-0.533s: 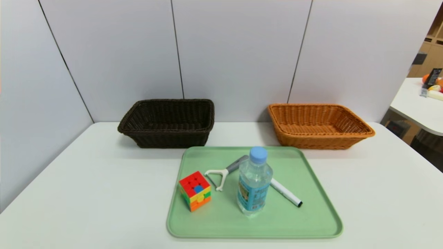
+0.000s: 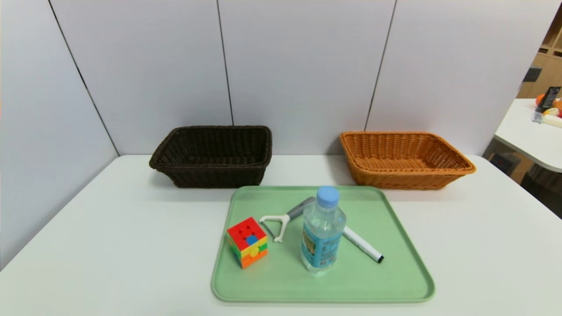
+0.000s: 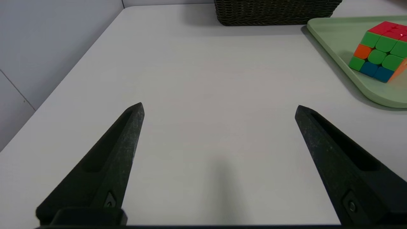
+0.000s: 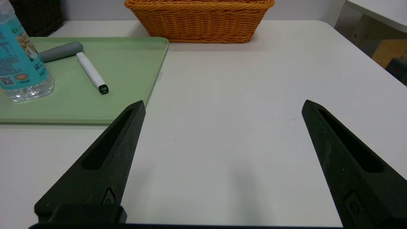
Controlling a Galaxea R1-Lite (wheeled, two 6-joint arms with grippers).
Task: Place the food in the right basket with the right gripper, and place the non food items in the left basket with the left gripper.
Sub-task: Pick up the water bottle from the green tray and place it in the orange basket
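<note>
Well apart, water bottle (image 4: 22,60) on tray (image 4: 127,63), right claw (image 4: 222,108) spread.

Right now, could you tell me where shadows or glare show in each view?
Head view: soft shadows beside the cube and under the dark basket. Left wrist view: a faint shadow between the open left tool. Right wrist view: the same under the right tool; no glare.

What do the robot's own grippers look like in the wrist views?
Only the fingers show. The left gripper has two matte black, finely speckled fingers tapering to points, each with a long recessed slot and a small screw near its base. The right gripper looks the same. No cables, stickers or arm links are visible.
</note>
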